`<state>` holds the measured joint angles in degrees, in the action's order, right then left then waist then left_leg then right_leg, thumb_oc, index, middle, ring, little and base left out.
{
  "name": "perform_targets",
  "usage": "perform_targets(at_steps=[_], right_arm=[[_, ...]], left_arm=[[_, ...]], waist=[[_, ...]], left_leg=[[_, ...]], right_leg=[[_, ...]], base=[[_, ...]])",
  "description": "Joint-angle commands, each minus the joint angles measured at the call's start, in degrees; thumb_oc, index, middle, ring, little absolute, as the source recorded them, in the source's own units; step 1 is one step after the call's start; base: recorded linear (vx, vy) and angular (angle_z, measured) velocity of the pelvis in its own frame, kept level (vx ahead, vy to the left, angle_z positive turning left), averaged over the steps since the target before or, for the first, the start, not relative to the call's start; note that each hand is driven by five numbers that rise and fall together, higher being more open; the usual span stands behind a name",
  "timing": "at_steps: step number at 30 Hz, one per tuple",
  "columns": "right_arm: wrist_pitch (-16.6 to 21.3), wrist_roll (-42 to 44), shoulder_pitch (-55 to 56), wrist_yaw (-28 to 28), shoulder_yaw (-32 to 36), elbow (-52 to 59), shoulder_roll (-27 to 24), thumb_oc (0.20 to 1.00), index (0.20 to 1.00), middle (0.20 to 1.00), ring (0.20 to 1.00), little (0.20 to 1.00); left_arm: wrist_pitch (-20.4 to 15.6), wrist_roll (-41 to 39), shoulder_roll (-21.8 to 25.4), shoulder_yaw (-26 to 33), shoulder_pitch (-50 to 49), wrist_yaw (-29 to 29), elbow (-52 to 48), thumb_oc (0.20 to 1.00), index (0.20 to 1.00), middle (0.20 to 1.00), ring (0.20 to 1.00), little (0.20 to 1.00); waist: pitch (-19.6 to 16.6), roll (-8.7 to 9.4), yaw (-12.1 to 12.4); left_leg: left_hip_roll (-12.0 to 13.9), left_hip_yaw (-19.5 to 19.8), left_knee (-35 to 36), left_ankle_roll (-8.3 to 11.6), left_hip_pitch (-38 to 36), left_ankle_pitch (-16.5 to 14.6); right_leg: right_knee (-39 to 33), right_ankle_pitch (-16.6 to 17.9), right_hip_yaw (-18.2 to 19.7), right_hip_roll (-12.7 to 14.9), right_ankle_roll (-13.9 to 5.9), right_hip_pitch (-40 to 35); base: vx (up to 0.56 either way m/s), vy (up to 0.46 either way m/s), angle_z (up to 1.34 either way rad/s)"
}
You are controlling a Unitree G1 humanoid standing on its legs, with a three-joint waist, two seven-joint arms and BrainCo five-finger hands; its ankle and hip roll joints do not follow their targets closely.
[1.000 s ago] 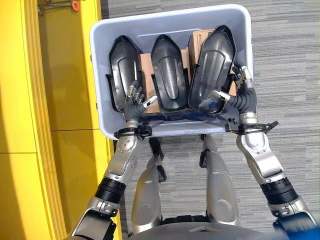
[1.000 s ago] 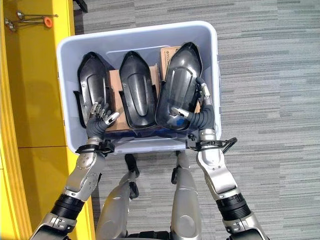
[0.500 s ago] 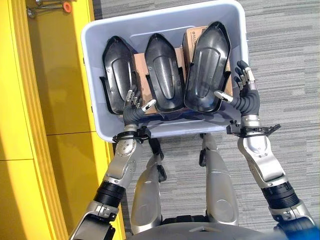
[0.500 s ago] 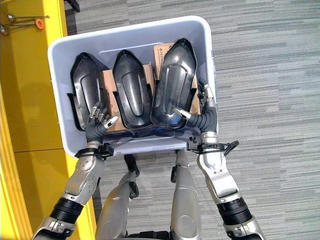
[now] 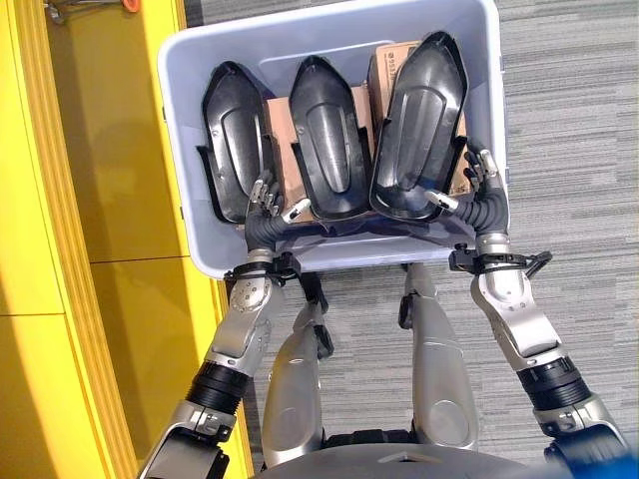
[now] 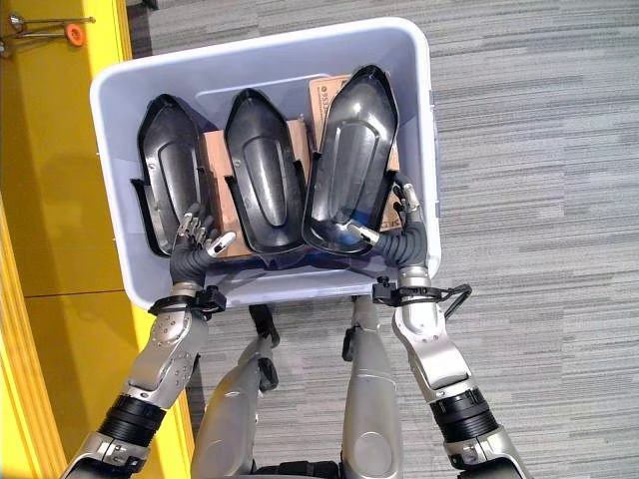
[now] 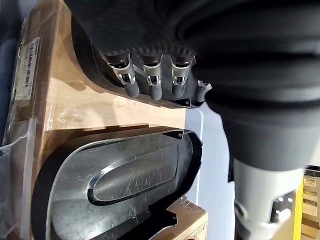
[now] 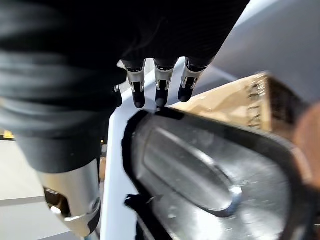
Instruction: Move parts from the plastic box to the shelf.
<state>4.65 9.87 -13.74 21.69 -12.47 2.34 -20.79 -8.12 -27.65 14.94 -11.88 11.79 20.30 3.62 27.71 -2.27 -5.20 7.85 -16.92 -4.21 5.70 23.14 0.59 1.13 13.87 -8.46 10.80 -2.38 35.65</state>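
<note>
A pale blue plastic box (image 5: 329, 261) stands on the floor and holds three black shell-shaped parts side by side: left (image 5: 232, 135), middle (image 5: 327, 135) and right (image 5: 419, 125). They lean on brown cardboard cartons (image 5: 283, 140). My left hand (image 5: 262, 222) is inside the near wall, between the left and middle parts. Its relaxed fingers (image 7: 152, 87) rest by the left part's rim, above the left part. My right hand (image 5: 481, 205) is at the right part's near right corner, open. Its thumb touches the near edge and its fingers (image 8: 160, 87) lie between that part (image 8: 200, 175) and the box wall.
A yellow shelf unit (image 5: 110, 200) runs along the left, close to the box. A small orange-tipped tool (image 6: 70, 30) lies on it at the far end. Grey striped carpet (image 5: 569, 150) stretches to the right of the box.
The view has shifted, so the box shows a little higher. Both hands have slid slightly back toward the box's near wall. The three parts keep their places in the box.
</note>
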Motion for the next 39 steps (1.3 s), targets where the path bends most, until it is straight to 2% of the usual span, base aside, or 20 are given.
perform_targets(at_steps=[1, 19, 32, 39], right_arm=[[1.7, 0.4, 0.2, 1.2, 0.4, 2.8, 0.9, 1.000, 1.000, 1.000, 1.000, 1.000], [1.5, 2.1, -0.7, 3.3, 1.4, -2.0, 2.1, 1.000, 1.000, 1.000, 1.000, 1.000], [0.1, 1.9, -6.3, 4.8, -0.4, -9.7, 3.1, 1.000, 1.000, 1.000, 1.000, 1.000], [-1.1, 2.3, -12.4, 6.6, -0.5, -18.2, 3.1, 1.000, 1.000, 1.000, 1.000, 1.000]], left_arm=[[-2.7, 0.0, 2.8, 0.1, -2.4, -0.4, -2.1, 1.000, 1.000, 1.000, 1.000, 1.000], [-2.7, -0.6, 2.8, -0.3, -2.8, -0.7, -1.9, 1.000, 1.000, 1.000, 1.000, 1.000], [-3.0, -1.4, 3.0, -0.8, -2.7, -0.7, -1.9, 1.000, 1.000, 1.000, 1.000, 1.000], [-3.4, -2.6, 3.7, -1.4, -2.7, -1.3, -2.0, 1.000, 1.000, 1.000, 1.000, 1.000]], waist=[[-2.3, -1.25, -0.1], [-2.4, -2.32, -0.1], [-2.3, -3.17, 1.2], [-2.5, -3.73, 2.5]], left_leg=[[3.1, 2.5, -4.2, 2.61, 5.6, 0.7], [3.0, 2.7, -4.2, 2.55, 7.4, 0.9], [2.6, 3.4, -5.1, 2.26, 9.8, 0.6], [2.4, 4.6, -7.4, 1.70, 11.8, -0.5]], right_leg=[[10.1, -8.4, 0.7, 6.5, -8.99, 1.3], [11.0, -8.7, 0.9, 6.5, -8.84, 3.8], [12.3, -9.1, 1.0, 6.6, -8.57, 6.0], [13.9, -9.9, 0.8, 7.0, -8.21, 7.0]], base=[[0.00, 0.000, 0.00], [0.00, -0.002, -0.02], [0.01, -0.003, 0.01], [0.01, -0.004, 0.06]])
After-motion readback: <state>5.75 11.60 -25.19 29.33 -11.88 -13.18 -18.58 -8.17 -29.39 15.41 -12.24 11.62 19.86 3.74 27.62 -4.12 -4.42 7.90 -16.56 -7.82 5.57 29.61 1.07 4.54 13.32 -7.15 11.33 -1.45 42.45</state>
